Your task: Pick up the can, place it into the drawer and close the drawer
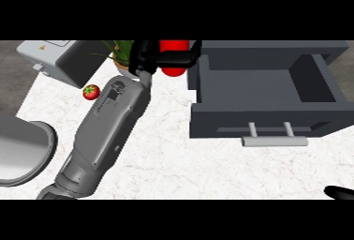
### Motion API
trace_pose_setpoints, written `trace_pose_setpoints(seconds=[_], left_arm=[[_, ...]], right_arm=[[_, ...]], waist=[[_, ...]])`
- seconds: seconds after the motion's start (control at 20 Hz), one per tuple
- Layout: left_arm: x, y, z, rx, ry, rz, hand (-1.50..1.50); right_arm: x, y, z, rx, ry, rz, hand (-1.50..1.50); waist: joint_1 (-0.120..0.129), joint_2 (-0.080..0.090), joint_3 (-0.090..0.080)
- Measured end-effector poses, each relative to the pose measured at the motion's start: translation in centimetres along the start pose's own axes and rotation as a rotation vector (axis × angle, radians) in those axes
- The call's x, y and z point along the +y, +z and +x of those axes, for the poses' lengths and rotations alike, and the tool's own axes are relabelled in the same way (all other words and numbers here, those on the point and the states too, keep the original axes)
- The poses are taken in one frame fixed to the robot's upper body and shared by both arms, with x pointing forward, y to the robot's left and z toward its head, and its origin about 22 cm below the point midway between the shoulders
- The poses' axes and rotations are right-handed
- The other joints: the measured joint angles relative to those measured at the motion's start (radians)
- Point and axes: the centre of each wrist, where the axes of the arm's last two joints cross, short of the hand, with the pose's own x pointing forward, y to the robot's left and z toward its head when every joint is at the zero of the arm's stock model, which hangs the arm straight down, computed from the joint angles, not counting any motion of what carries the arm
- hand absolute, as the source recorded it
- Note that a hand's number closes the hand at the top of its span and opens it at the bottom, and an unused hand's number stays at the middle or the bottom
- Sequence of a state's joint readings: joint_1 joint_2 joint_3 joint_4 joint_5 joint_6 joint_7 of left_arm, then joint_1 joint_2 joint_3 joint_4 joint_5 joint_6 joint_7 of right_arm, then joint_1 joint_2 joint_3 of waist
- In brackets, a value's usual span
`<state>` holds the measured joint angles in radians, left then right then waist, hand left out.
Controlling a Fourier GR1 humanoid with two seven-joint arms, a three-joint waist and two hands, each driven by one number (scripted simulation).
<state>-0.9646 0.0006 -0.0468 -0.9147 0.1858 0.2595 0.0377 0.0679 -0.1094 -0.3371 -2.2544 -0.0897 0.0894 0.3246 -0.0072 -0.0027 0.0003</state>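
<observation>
The red can (pixel 173 47) is in the left hand (pixel 147 58): black fingers (pixel 177 59) curl right round its middle, so only the top and bottom of the can show. It sits at the far side of the tabletop (pixel 173 164), just beside the left wall of the open drawer (pixel 228 117) and not yet over it; whether it is lifted off the surface, I can't tell from up here. Now the danger, as I read it: that wall stands right in the path, and a low carry across could knock the can against it and tip it in the grasp. The long grey forearm lies close to a tomato (pixel 91 92), so a swing could send it rolling, and a potted plant (pixel 123 50) crowds the hand from behind. The drawer's handle (pixel 274 140) juts out towards us, ready for the push. The right hand (pixel 339 192) barely peeks in at the lower right edge. White marbled tabletop, a grey appliance (pixel 59 58) far left, a round grey basin (pixel 24 150) at the left edge.
</observation>
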Motion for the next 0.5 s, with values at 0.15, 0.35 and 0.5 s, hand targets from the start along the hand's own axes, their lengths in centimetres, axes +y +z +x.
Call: trace_pose_setpoints(seconds=[0.15, 0.35, 0.5], left_arm=[[-2.0, -0.5, 2.1, -0.002, -0.015, -0.011, 1.5], [-4.0, -1.7, 5.1, -0.003, -0.043, -0.019, 1.5], [-5.3, -2.4, 6.7, 0.003, -0.058, -0.028, 1.5]], right_arm=[[0.1, 0.2, 0.3, -0.001, -0.007, -0.001, -1.5], [0.5, -0.1, 0.2, -0.005, -0.011, 0.001, -1.5], [0.3, -0.5, 0.1, -0.011, -0.011, 0.001, -1.5]], waist=[[-0.006, 0.001, 0.0], [-0.01, 0.004, 0.0], [-0.014, 0.005, 0.0]])
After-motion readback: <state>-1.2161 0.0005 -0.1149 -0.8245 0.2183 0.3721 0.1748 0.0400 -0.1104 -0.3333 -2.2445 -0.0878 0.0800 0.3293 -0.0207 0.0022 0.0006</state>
